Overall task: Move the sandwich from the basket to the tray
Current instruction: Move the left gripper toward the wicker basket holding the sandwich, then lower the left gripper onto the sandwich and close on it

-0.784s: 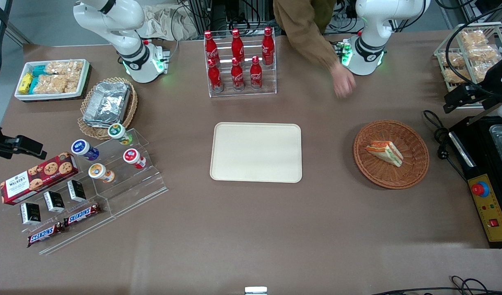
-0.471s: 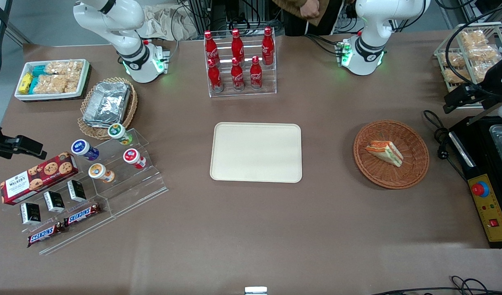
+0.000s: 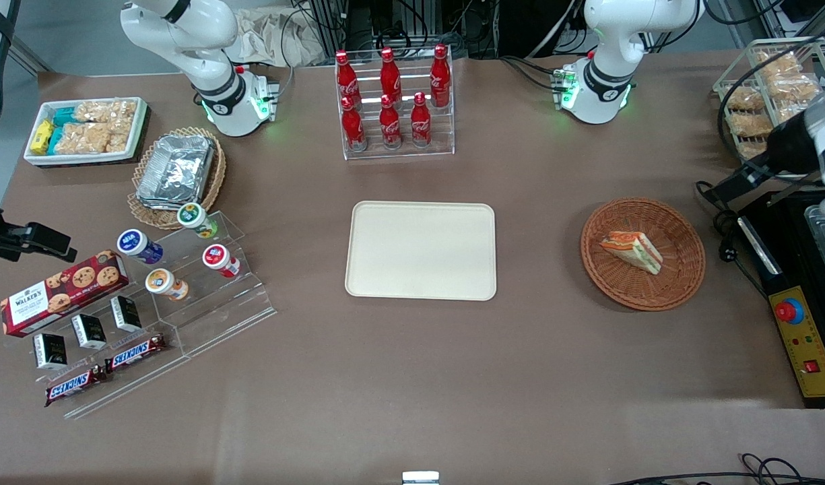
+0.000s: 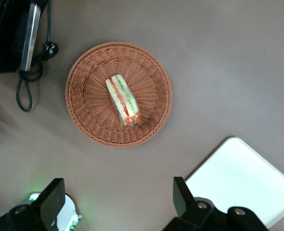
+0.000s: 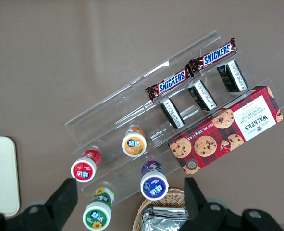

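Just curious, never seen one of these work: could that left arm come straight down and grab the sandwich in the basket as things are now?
Probably yes. The left gripper hangs open above the table beside the basket; the sandwich lies alone there, uncovered, and nothing stands between them.

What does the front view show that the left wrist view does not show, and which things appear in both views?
Of the two, only the front view shows the red cola bottles in the clear rack, the paler wicker basket of foil containers and the snack displays. Both views show the left gripper, fingers spread open, high above the table. Both show the round reddish-brown wicker basket, the triangular white-bread sandwich in it, and the cream rectangular plastic tray.
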You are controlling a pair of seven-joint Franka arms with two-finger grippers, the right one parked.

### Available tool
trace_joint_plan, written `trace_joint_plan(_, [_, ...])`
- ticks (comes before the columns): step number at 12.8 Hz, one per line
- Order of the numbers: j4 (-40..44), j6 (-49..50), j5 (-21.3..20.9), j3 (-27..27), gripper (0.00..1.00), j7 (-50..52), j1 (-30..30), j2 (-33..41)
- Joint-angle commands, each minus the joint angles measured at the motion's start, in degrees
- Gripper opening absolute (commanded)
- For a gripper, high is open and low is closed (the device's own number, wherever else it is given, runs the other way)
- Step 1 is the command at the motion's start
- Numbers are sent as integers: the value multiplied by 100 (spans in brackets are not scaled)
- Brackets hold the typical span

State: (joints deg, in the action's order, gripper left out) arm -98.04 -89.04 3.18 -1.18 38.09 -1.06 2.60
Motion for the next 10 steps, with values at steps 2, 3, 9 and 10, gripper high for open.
trace_joint_plan(2, [-1530,-1462,-282,39,100,1083,18,311])
trace_joint_plan(3, [-1943,-2015,-370,48,100,1417,27,311])
trace_joint_plan(9, [-3151,-3838,-379,39,100,2851,27,-101])
trace_joint_plan(10, [-3256,-4101,-379,39,100,3035,27,-250])
